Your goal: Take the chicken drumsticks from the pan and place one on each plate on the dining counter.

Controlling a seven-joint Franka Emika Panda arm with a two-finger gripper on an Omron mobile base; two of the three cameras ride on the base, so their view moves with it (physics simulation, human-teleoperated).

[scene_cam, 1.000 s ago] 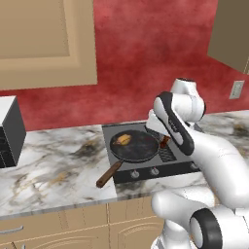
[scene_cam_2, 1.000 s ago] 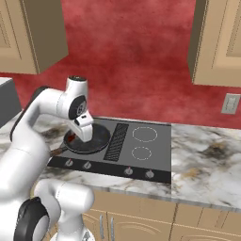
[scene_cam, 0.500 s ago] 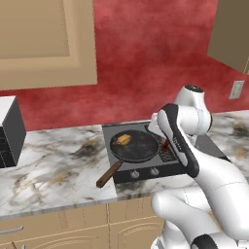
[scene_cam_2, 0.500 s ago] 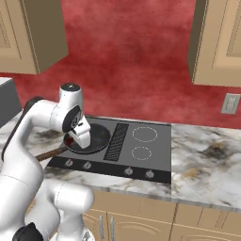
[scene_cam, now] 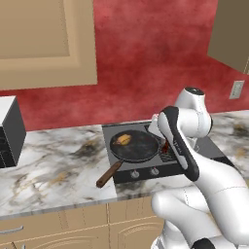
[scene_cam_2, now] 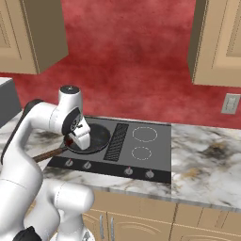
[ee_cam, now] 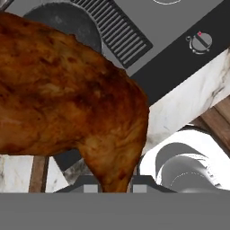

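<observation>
**Drumstick lifted at the cooktop**

Marble counter point(scene_cam: 58, 165) and red wall are framing a black cooktop point(scene_cam_2: 141, 146). Filling the hand view, the dark reddish-brown drumstick point(ee_cam: 67, 99) is sitting clamped in the gripper point(ee_cam: 110, 185), whose jaws are closing on its narrow end. The paler drumstick point(scene_cam: 124, 139) is lying at the pan's far left edge. The pan point(scene_cam: 136, 146) is resting on the cooktop's left burner, its wooden handle point(scene_cam: 108, 175) pointing near-left. No readable writing is showing anywhere.

Reddish-brown drumstick point(ee_cam: 67, 103) hangs in front of the dark pan point(scene_cam: 134, 145), where the golden drumstick point(scene_cam: 123, 139) lies.
</observation>
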